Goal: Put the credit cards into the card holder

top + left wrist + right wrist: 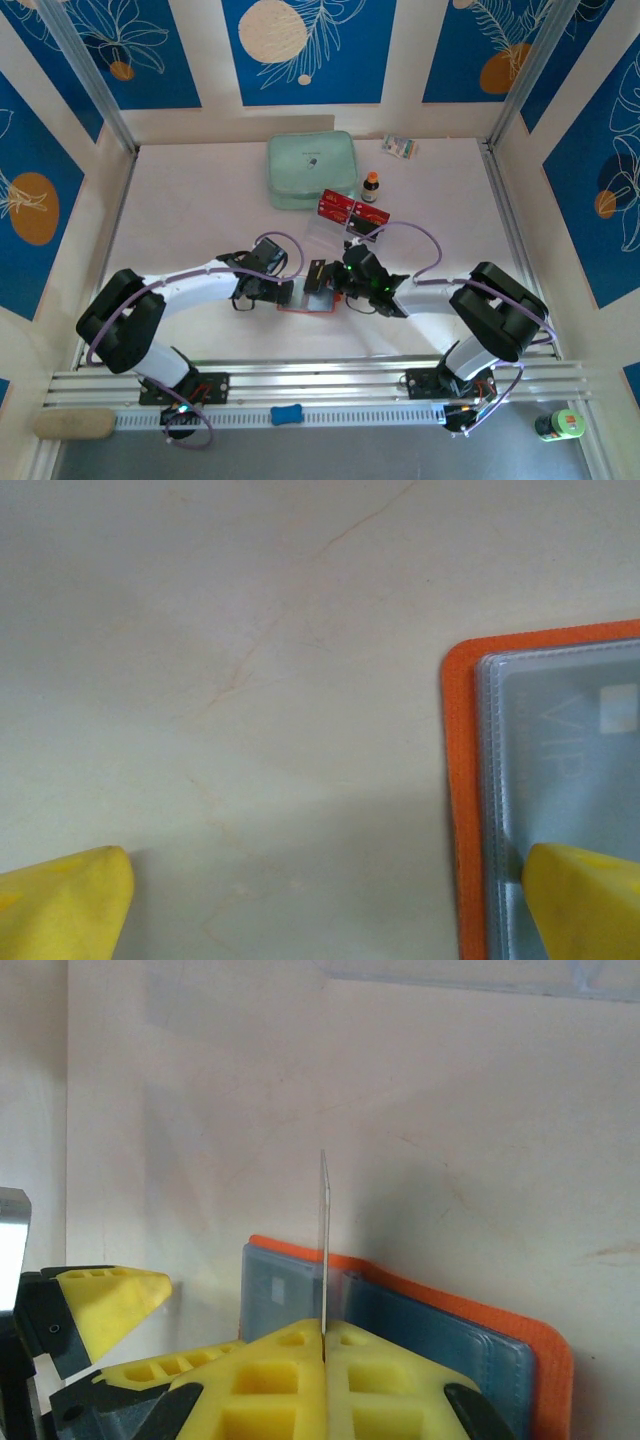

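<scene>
The orange card holder (306,304) lies open on the table between both arms, its greyish pockets (440,1335) facing up. My right gripper (324,1345) is shut on a thin credit card (324,1240), seen edge-on and upright, just above the holder's fold. My left gripper (325,900) is open, with one yellow fingertip (585,895) resting on the holder's left pocket (560,780) and the other on bare table. A card marked VIP (590,730) sits inside that pocket. More credit cards, red (335,207) and black (364,229), stand further back.
A clear plastic rack holds the other cards. Behind it sit a mint-green pouch (311,170), a small bottle (371,186) and a small box (400,147). Bare table stretches left and right of the holder.
</scene>
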Motion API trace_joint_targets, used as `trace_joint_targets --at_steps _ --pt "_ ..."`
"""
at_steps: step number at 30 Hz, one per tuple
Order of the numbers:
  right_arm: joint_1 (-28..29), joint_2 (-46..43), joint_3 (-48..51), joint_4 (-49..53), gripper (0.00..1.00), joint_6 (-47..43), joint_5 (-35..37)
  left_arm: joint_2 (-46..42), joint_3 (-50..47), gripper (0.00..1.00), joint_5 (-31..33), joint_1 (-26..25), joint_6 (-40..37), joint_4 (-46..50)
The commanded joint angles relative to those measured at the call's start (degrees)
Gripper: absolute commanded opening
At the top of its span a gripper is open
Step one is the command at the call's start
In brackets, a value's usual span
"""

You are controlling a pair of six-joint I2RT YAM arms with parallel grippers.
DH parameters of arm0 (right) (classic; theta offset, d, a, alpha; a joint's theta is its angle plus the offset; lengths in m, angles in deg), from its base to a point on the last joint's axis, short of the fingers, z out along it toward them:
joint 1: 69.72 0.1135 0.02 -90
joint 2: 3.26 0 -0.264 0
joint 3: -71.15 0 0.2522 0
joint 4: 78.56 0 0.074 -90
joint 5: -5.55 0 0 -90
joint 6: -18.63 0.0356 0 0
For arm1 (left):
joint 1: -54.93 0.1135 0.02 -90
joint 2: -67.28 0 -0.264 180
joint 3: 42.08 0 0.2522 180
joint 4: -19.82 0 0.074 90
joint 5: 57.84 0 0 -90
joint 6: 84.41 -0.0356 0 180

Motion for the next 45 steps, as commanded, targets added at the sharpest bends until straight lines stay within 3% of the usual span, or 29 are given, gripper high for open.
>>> trace_joint_targets --at_steps 1,45 --pt "0.1 0.6 1.0 -0.8 0.0 0.4 0.8 -0.1 -1.0 1.0 0.6 -0.5 0.2 1.6" --pt "6.1 0.8 3.5 2.4 0.0 4.0 0.5 -0.5 -1.1 1.0 0.7 -0.5 0.5 1.5"
